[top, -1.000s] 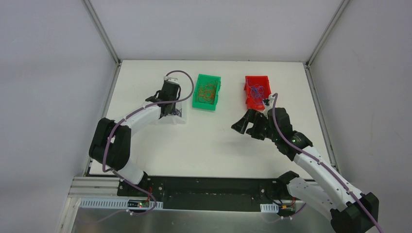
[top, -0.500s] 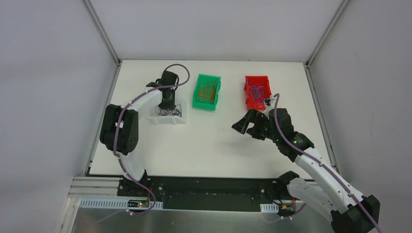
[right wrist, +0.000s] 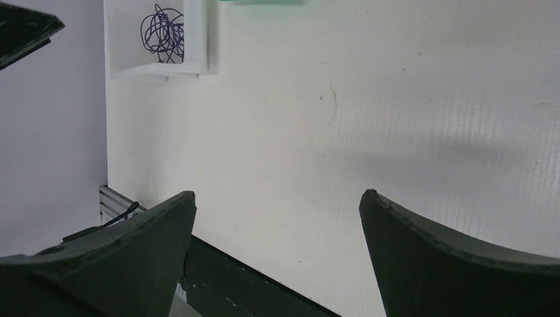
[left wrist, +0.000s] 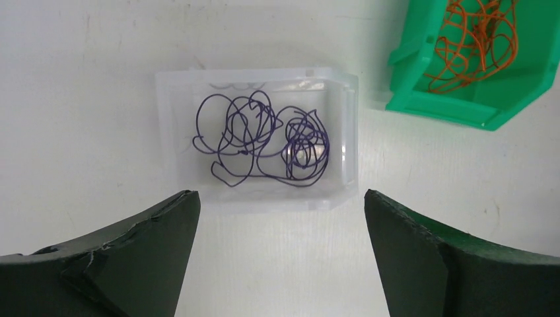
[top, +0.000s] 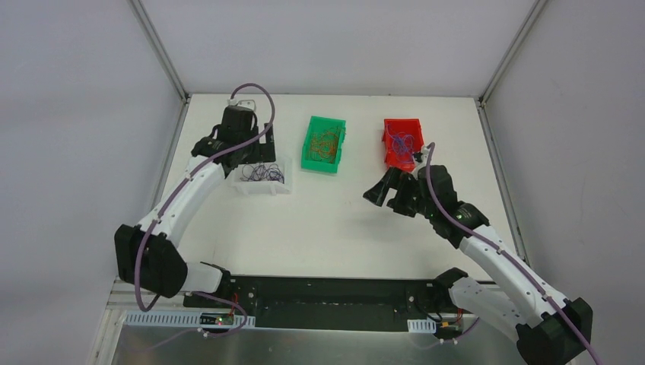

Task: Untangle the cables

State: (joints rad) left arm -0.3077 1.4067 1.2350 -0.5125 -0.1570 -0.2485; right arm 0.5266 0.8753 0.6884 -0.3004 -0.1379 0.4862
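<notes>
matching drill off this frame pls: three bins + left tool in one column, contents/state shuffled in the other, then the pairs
Column 1
1. clear bin
2. green bin
3. red bin
4. left tool

Column 2
A. orange cables inside
B. open, holding nothing
C. dark purple cables inside
D. bluish tangle inside

Pairs: 1-C, 2-A, 3-D, 4-B
</notes>
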